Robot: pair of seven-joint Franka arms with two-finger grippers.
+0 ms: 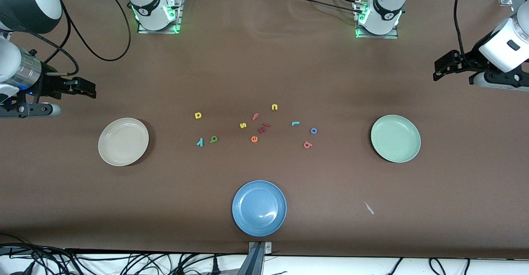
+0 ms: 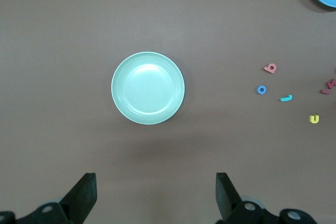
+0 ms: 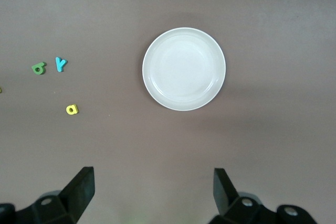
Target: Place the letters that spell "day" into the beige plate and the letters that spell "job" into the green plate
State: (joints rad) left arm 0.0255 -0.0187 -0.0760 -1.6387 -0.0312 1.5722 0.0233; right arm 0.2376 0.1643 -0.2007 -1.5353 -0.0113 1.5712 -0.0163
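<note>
Front view: my left gripper (image 1: pixel 439 73) hangs in the air at the left arm's end of the worktop (image 1: pixel 264 60), jaws released, grasping nothing. My right gripper (image 1: pixel 89 90) hangs at the right arm's end, jaws likewise released and empty. Both arms wait.

The beige plate (image 1: pixel 123 141) lies toward the right arm's end, the green plate (image 1: pixel 395 138) toward the left arm's end; neither holds a letter.

Between them on the worktop: yellow a (image 1: pixel 198 115), green d (image 1: pixel 213 139) and teal y (image 1: pixel 200 142) nearer the beige plate; teal j (image 1: pixel 295 123), blue o (image 1: pixel 313 131) and salmon b (image 1: pixel 307 144) nearer the green plate.

A blue plate (image 1: pixel 259 207) sits nearest the front camera.
</note>
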